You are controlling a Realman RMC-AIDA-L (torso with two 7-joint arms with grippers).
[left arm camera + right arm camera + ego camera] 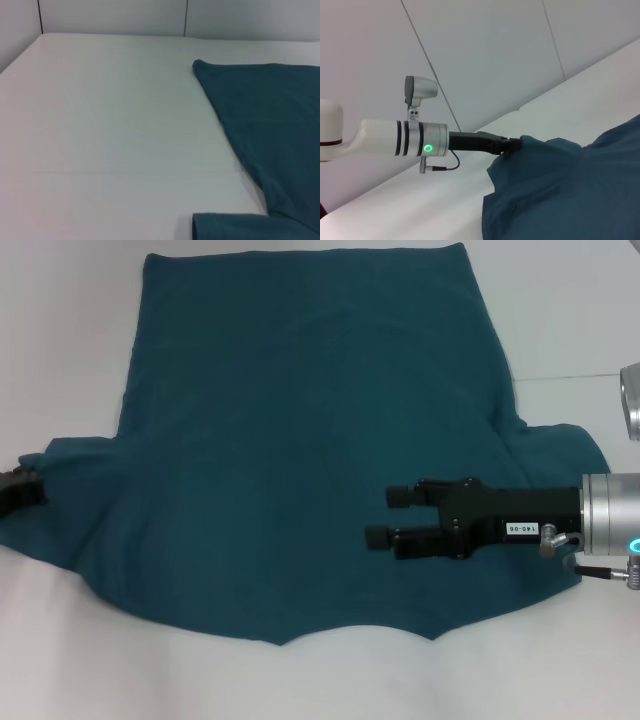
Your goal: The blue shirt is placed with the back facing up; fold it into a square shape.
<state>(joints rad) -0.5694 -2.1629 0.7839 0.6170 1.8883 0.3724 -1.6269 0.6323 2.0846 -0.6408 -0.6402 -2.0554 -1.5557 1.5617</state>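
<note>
The blue shirt lies spread flat on the white table, plain side up, hem at the far end and both sleeves out to the sides. My right gripper hovers open over the shirt's near right part, fingers pointing left, nothing between them. My left gripper is at the left sleeve's tip. In the right wrist view the left gripper is shut on that sleeve edge of the shirt, which rises slightly to it. The left wrist view shows the shirt's side edge and a far hem corner.
Bare white table stretches left of the shirt to a grey panelled wall. A strip of table lies near me in front of the collar. A silver camera housing sits at the right edge.
</note>
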